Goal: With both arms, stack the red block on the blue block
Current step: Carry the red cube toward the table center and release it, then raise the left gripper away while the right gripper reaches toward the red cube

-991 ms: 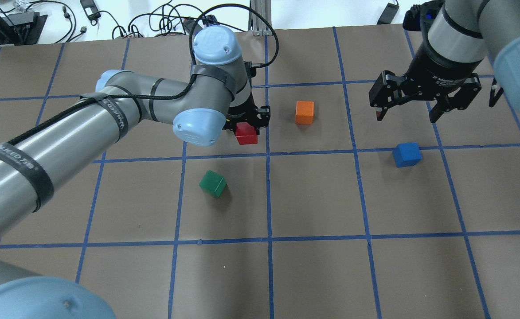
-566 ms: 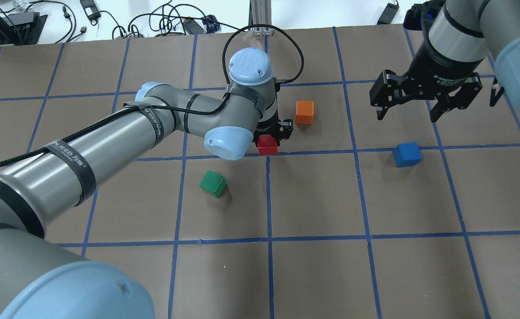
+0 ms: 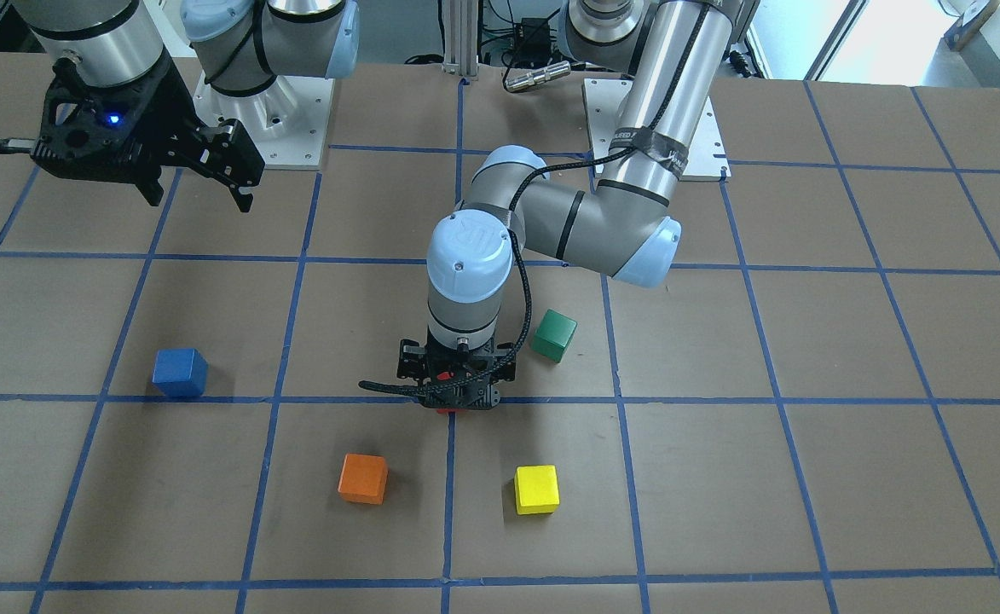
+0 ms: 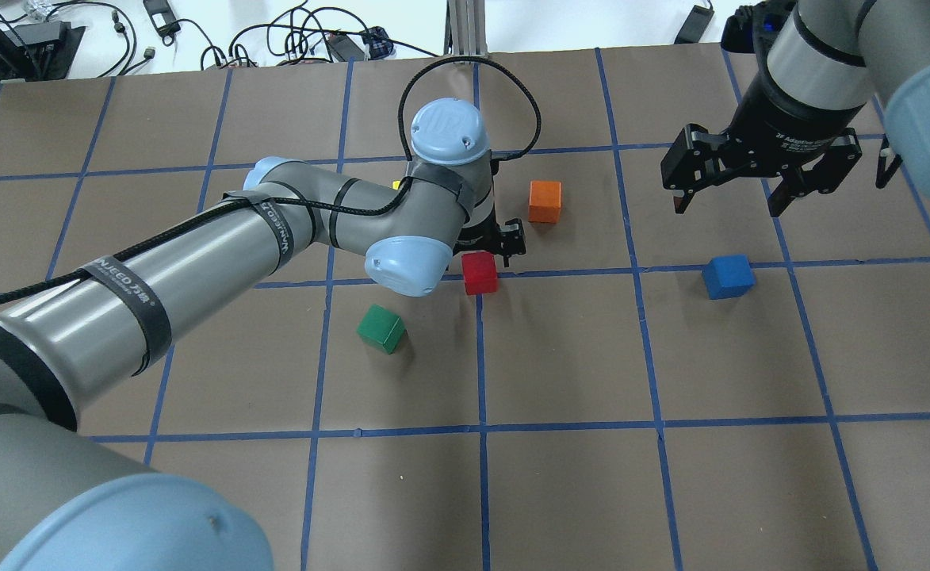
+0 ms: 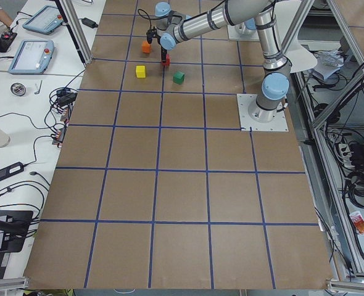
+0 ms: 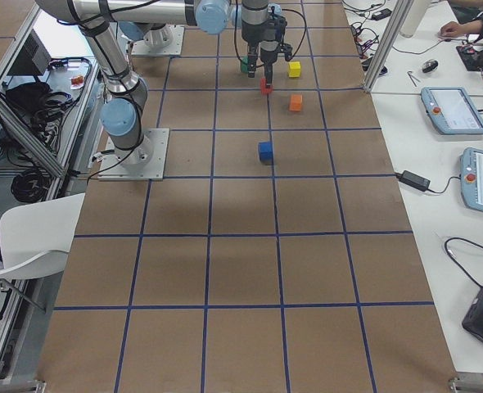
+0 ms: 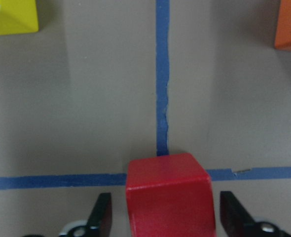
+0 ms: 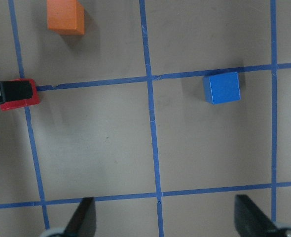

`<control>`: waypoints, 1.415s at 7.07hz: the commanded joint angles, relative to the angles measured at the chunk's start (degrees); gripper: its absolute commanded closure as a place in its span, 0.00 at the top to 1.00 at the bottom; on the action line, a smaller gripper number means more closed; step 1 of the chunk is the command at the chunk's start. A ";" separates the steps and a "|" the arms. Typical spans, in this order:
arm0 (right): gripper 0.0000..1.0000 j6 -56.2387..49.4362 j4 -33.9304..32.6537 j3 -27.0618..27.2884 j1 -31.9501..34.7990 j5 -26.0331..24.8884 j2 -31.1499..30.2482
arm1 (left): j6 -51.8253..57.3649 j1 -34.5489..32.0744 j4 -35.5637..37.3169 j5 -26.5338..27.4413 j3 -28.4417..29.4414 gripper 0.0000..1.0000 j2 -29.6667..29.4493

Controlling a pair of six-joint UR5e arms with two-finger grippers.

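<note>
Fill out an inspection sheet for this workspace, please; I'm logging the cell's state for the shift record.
Surface: brown-papered table with a blue tape grid.
Job's things: red block appears to rest on the table at a tape crossing; blue block stands alone with nothing on it; not yet stacked.
Clutter: orange block, green block and yellow block, each apart from the others.
Grippers: left gripper open, fingers either side of the red block with gaps; right gripper open, raised beyond the blue block.
Cables: black cable runs along the left arm and loops at its wrist.
Surroundings: loose leads on the white bench; teach pendants on a side table.
</note>
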 commanded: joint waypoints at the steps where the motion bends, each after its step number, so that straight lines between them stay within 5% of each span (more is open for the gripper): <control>1: 1.00 0.62 -4.18 0.00 0.08 0.01 0.34 | 11.97 5.63 -5.54 2.31 0.22 1.00 7.39; 4: 1.00 0.62 -3.86 0.96 0.25 1.33 5.67 | 29.32 17.49 -21.52 1.71 0.13 1.00 19.43; 7: 1.00 3.06 -10.58 0.70 2.70 2.91 9.99 | 29.83 19.64 -31.74 2.14 0.74 1.00 30.25; 10: 1.00 8.15 -22.02 0.53 13.84 1.95 19.30 | 29.12 20.26 -31.95 2.32 2.75 1.00 29.93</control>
